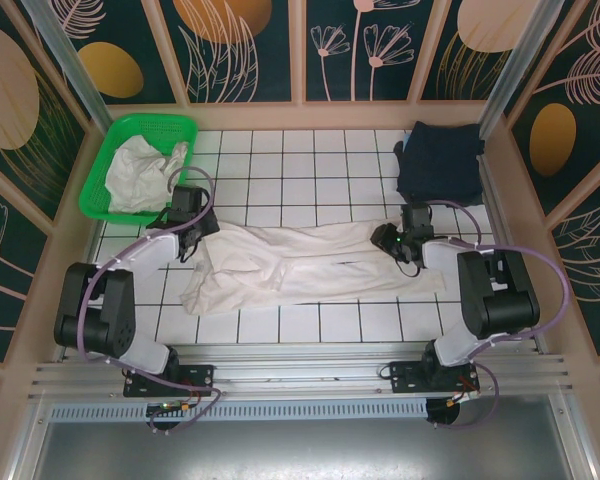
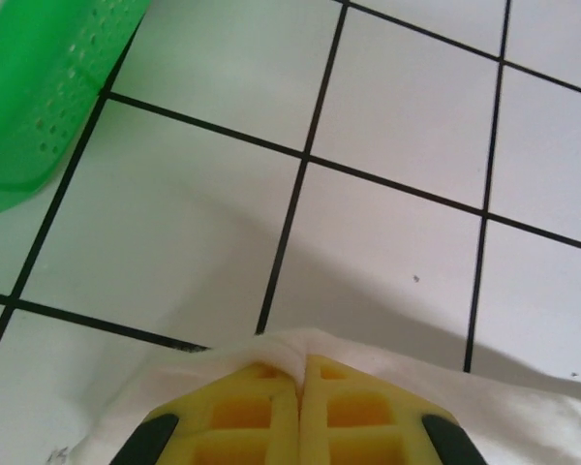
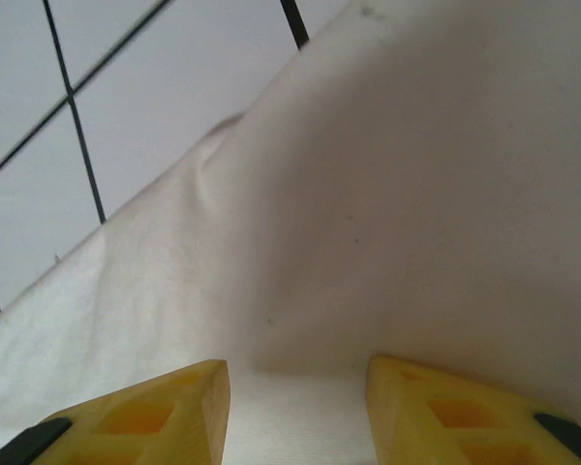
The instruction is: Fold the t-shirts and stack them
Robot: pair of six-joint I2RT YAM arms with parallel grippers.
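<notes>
Across the middle of the white-tiled worktop point(image 1: 310, 165), a pair of off-white trousers is lying stretched out from left to right. Its fabric is showing long creases along its length. It is bunching into loose, rumpled folds toward the left end, while the right end is lying flatter.

At the left end of these trousers, the left gripper point(image 2: 301, 366) is pressing its yellow jaws fully together on a small raised ridge of the cloth edge. Bare tiles with dark grout lines are showing just beyond the pinched fold.

At the right end, the right gripper point(image 3: 295, 373) is hanging low over the trousers. Its jaws are standing well apart, gripping nothing, and smooth cloth with a soft diagonal fold is showing between and beyond them.

At the far right corner of the worktop, a dark navy t-shirt point(image 1: 440, 160) is sitting folded into a compact rectangle. At the far left corner, a green mesh basket point(image 1: 105, 165) is holding a crumpled white t-shirt point(image 1: 140, 175).
</notes>
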